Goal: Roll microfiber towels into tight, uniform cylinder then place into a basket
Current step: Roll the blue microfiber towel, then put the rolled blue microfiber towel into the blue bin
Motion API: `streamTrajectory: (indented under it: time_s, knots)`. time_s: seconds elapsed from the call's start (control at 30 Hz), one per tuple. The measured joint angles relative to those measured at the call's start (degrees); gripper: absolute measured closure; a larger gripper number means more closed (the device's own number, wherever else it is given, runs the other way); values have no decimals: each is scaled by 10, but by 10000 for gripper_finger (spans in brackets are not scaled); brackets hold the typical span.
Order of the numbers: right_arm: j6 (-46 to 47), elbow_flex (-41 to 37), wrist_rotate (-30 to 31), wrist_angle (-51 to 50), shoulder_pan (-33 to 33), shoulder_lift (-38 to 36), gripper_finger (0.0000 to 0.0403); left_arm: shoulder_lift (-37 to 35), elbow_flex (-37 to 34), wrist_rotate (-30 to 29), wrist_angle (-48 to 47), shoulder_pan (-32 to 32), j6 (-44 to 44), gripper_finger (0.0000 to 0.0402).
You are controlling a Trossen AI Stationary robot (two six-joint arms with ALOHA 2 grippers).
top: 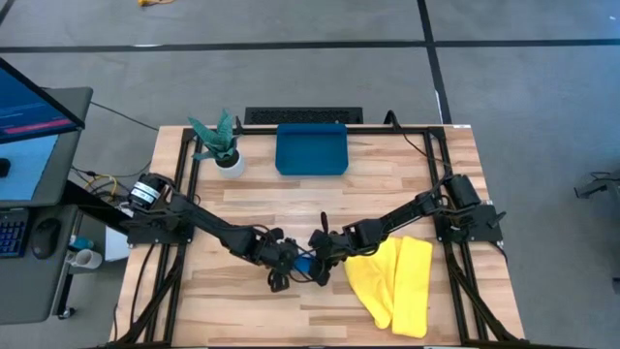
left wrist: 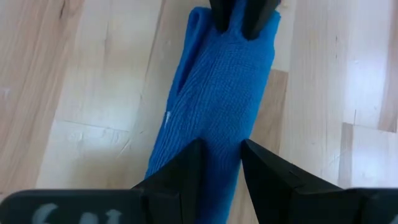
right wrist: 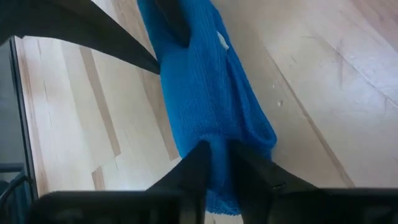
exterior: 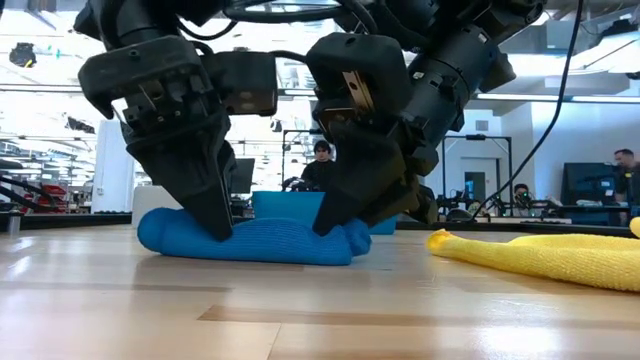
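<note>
Item 1, blue towel [exterior: 250, 240]: rolled into a cylinder, lying flat on the wood surface [top: 320, 301] toward the front, about centre, btwn my two arms. One roll end sticks out past my left hand, the other just past my right hand.

Item 2, my left hand [exterior: 222, 232]: tips down on the roll near one end. Both fingers [left wrist: 186, 168] pinch a ridge of blue cloth btwn them; jaws narrow, clamped on the fabric.

Item 3, my right hand [exterior: 325, 228]: tips down on the roll near its other end, just beside my left hand. Fingers [right wrist: 199, 165] straddle a fold of blue cloth w/ only a thin gap; whether they clamp it or just sit loose around it, I cannot tell.

Item 4, yellow towel [top: 397, 281]: on the surface to my right of the blue roll, apart from it, partly under my right arm. Not rolled; lies as two long folded lobes side by side, running toward the front edge.

Item 5, basket [top: 312, 150]: teal tray, low walls, at the far edge of the surface, about centre. Well apart from both towels. Nothing visible inside.

Item 6, plant pot [top: 230, 162]: small, white, green leafy plant in it, just to my left of the basket, not touching it.

Item 7, off the surface: monitor [top: 29, 116] and keyboard [top: 12, 233] on a stand at far left. In the low view, people [exterior: 320, 165] seated in the room behind.
</note>
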Motion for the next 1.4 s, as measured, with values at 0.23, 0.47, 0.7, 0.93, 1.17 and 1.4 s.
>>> streamTrajectory:
  time_s: [0.23,0.47,0.7,0.93,1.17,1.4]
  knots:
    - [-39,-1,-10,9,0,-1,250,0,0,7,1,0,-8,291]
    - [-96,-4,15,-64,3,-44,234,0,0,12,1,1,-35,291]
    - [-211,-10,172,-129,76,-102,237,0,0,16,4,2,-55,291]
    - [-381,-14,188,20,143,-96,238,0,-1,17,8,2,-75,291]
    - [-526,-14,188,43,134,-92,237,0,-1,17,12,3,-91,291]
    - [-552,-13,186,47,109,-67,221,0,0,20,14,11,-92,291]
